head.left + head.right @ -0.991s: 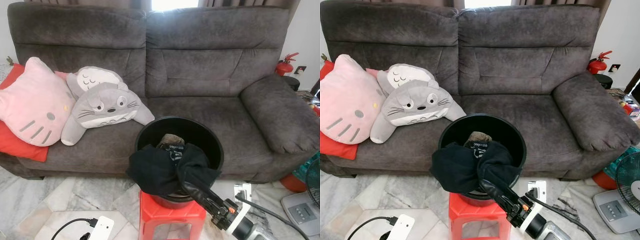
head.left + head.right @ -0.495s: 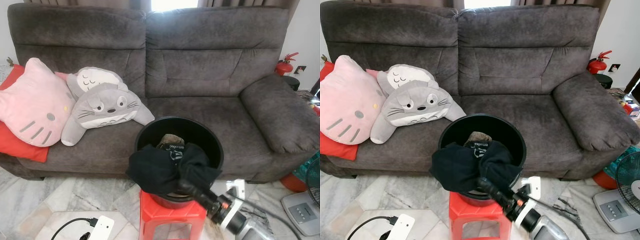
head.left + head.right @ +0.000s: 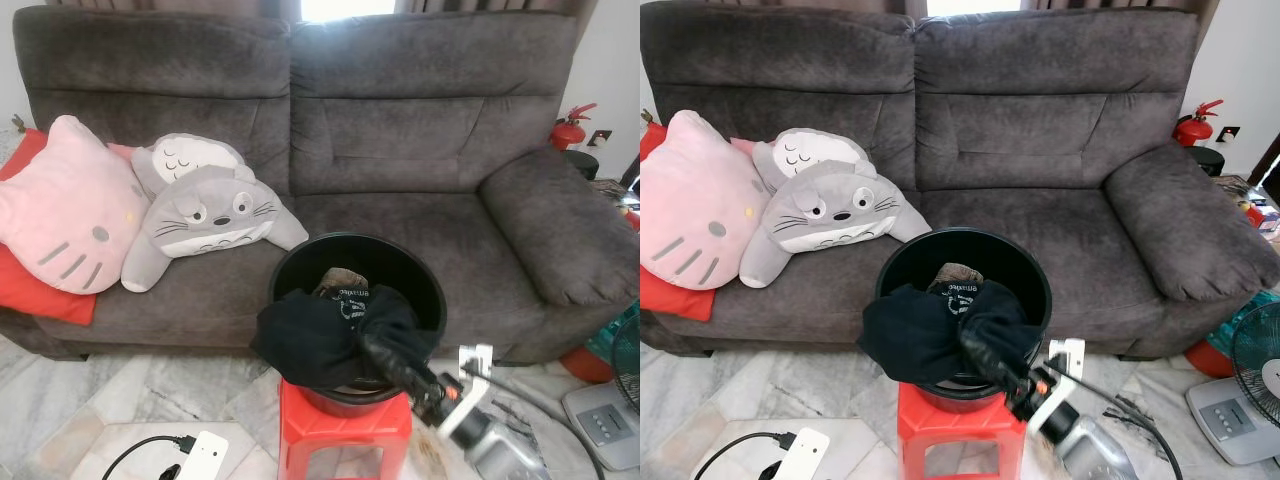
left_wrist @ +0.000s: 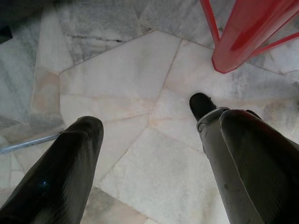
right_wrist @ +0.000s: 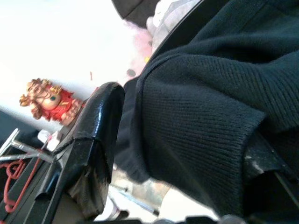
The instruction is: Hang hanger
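Here: one black bucket point(image 3: 400, 262), one red stool point(image 3: 345, 432); right end effector point(image 3: 372, 347) fingers straddling one black garment point(image 3: 312, 335)

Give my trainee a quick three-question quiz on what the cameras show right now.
1. True or false: the bucket stands on the red stool.
2. What does the right gripper touch? A) pink cushion B) black garment C) fan
3. Fill in: the left gripper hangs over the ____ floor.

Key: 1 true; 2 B; 3 marble.
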{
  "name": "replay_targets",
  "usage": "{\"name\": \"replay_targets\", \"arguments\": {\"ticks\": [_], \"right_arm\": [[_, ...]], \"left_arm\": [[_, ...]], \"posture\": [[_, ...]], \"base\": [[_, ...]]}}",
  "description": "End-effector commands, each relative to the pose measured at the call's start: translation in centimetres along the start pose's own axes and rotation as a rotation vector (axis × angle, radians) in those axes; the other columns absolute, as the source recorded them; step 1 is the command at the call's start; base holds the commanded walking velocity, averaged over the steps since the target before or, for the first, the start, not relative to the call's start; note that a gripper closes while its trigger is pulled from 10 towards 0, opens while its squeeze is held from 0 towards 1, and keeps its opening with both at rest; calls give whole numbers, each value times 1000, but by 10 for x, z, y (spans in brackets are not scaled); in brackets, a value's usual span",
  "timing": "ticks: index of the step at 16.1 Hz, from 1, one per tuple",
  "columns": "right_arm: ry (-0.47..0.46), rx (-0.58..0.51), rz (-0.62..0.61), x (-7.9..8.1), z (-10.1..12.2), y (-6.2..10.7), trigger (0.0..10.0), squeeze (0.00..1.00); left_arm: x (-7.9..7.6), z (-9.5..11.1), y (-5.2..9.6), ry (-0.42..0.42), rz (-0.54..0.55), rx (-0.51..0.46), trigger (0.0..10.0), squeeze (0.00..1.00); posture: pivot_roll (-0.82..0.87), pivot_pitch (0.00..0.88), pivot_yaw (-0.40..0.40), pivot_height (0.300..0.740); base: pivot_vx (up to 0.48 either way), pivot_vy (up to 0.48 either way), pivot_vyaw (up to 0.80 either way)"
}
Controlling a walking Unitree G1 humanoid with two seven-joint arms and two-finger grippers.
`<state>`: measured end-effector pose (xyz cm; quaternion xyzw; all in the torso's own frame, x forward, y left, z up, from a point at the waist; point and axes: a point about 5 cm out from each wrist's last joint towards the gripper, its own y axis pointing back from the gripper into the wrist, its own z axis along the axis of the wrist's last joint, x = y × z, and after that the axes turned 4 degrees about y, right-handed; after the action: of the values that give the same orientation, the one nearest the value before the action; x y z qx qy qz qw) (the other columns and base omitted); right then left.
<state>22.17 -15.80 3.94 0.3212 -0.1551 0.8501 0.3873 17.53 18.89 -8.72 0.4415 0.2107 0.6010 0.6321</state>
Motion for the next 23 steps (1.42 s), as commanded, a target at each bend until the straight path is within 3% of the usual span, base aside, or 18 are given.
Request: {"name": "replay_targets", "arguments": {"ticks": [1, 7, 8, 9, 20, 23], "right_arm": [[11, -6, -21, -3, 1, -2, 10000, 0], [8, -49, -41, -6, 7, -11, 10000, 0], [8, -55, -43, -6, 7, -13, 4431, 0], [4, -60, -44, -6, 7, -13, 0, 0], [13, -74, -80, -9, 10, -15, 0, 0], [74, -69, -182, -18, 14, -17, 0, 0]], "left_arm": [[1, -4, 0, -28, 0, 12, 10000, 0], [0, -4, 1, -35, -6, 14, 10000, 0], [0, -4, 1, -34, -6, 15, 10000, 0], [0, -4, 1, -34, -6, 15, 10000, 0], [0, -4, 0, -32, -14, 16, 10000, 0], [0, -4, 0, -32, -14, 17, 10000, 0]], "posture": [[-160, 0, 14, 740], [-158, 0, 15, 740], [-158, 0, 15, 740], [-158, 0, 15, 740], [-158, 11, 14, 740], [-161, 16, 15, 740]], "base": [[0, 0, 0], [0, 0, 0], [0, 0, 0], [0, 0, 0], [0, 0, 0], [0, 0, 0]]}}
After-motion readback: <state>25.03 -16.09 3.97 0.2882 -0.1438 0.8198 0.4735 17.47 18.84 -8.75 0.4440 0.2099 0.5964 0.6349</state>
